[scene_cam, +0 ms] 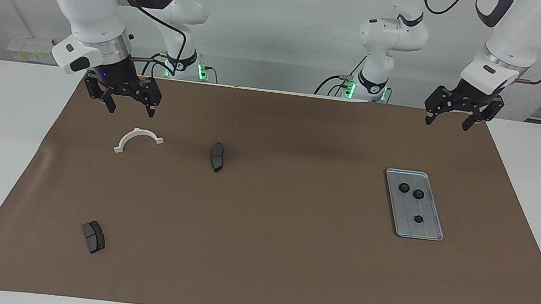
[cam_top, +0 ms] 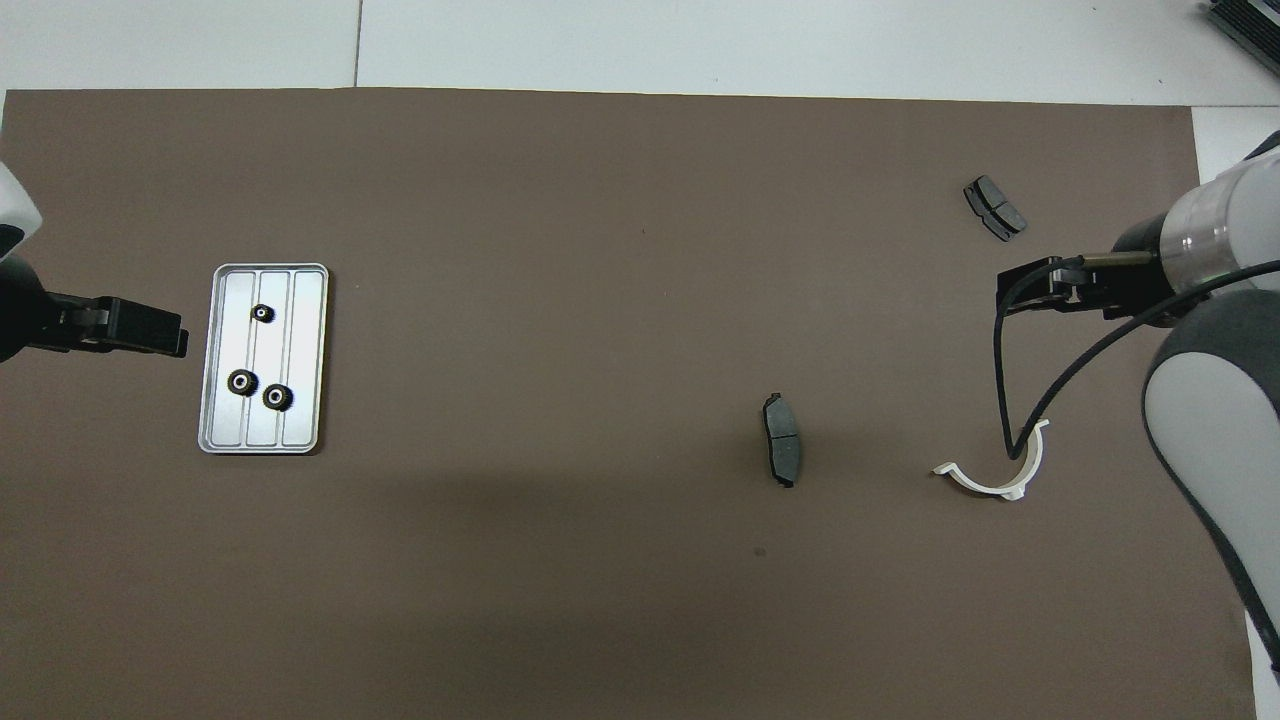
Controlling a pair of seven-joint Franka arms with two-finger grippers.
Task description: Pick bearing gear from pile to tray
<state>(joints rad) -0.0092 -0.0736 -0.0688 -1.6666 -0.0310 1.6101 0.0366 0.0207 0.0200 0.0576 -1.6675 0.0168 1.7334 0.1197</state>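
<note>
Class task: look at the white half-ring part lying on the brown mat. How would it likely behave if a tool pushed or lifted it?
The white half-ring looks like thin moulded plastic, so it is probably light and would slide easily on the brown mat. It lies flat, so it seems unlikely to roll. Its open arc with small end tabs may flex slightly if squeezed across, and a push at one end would probably spin it.

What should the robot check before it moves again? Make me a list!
1. Tray flat on the brown mat: ok.
2. Gears in tray: three,: ok.
3. Loose gears outside the tray: none visible: ok.
4. Left gripper open, holding nothing, up in the air at the left arm's end of the mat: ok.
5. Right gripper open, holding nothing, up in the air at the right arm's end of the mat: ok.
6. More gears waiting elsewhere: cannot tell.
</note>
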